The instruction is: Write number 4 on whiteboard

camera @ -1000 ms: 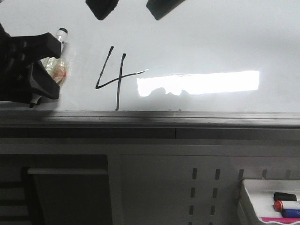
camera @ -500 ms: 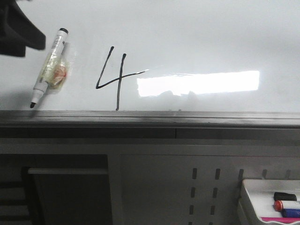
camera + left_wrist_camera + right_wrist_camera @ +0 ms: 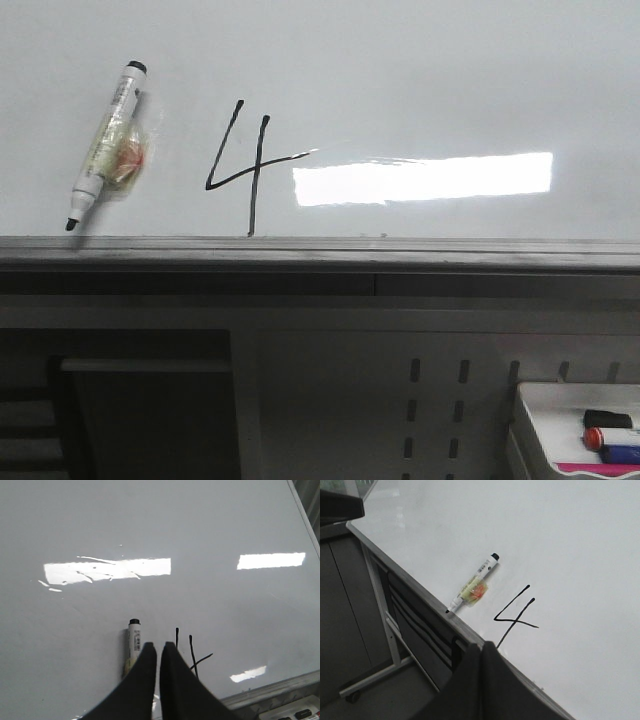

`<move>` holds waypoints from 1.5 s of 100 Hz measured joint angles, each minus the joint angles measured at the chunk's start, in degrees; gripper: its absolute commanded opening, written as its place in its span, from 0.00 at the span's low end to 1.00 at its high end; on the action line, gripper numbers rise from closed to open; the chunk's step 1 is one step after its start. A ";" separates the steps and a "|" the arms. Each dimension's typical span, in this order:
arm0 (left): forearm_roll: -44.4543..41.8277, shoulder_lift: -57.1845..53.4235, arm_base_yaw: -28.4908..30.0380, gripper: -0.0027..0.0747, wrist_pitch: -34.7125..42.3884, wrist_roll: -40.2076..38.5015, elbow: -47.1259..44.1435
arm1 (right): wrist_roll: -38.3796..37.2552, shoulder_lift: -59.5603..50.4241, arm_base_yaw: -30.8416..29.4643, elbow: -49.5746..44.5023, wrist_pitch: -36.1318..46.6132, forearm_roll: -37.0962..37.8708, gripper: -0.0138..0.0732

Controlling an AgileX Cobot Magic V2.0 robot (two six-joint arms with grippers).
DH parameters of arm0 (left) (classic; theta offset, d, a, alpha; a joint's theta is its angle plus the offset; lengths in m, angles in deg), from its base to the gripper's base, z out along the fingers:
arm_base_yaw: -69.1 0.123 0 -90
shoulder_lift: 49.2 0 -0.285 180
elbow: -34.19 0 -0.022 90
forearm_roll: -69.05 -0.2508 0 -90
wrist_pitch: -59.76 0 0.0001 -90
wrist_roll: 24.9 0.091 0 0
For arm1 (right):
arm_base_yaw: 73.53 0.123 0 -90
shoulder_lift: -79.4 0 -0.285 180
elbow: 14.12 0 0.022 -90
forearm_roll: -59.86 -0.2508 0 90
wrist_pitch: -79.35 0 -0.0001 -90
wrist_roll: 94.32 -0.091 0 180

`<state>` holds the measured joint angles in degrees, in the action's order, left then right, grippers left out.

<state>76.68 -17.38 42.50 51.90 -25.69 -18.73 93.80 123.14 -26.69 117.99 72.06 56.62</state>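
Black number 4 [image 3: 243, 165] on whiteboard [image 3: 450, 80]; front lacks hands.

Grey slotted panel [image 3: 440, 400] below, dark wheeled frame [image 3: 375, 630], bright overhead glare.

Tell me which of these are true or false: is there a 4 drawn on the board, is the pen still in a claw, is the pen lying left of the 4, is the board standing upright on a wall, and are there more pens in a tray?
1. A black number 4 is drawn on the whiteboard. True.
2. A gripper holds the marker. False: it lies loose on the board; the left gripper and the right gripper are both shut and empty.
3. In the front view the marker lies left of the 4. True.
4. The marker is capped. False: its dark tip is bare.
5. A tray at the lower right holds more markers. True.
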 measured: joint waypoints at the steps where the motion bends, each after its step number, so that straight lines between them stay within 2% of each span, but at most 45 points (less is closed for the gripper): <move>1: -0.15 -0.91 0.00 0.01 -0.03 0.00 -0.66 | 0.00 -0.57 0.00 -0.51 0.22 0.00 0.09; 18: -2.28 -10.03 0.00 0.01 -0.61 0.10 -7.15 | 0.00 -12.29 0.00 -10.62 1.33 0.00 0.08; 36: -2.52 -14.32 0.00 0.01 -0.61 0.10 -9.92 | 0.00 -19.35 0.00 -15.60 1.43 0.00 0.08; 100: -3.94 -14.43 0.13 0.01 -0.97 0.13 -10.86 | 0.00 -20.47 0.00 -17.94 0.96 0.00 0.08; 110: -6.34 -14.95 2.48 0.01 -1.29 0.13 -10.90 | 0.00 -20.47 0.00 -17.94 0.96 0.00 0.08; 124: -8.61 -18.22 8.67 0.01 -1.51 0.22 -12.36 | 0.00 -20.47 0.00 -17.94 0.96 0.00 0.08; 150: -10.05 -24.35 20.35 0.01 -1.51 0.22 -20.99 | 0.00 -20.47 0.00 -17.94 0.96 0.00 0.08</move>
<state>66.62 -41.73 62.85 50.39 -25.47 -39.73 93.80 102.68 -26.69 100.05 73.02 56.62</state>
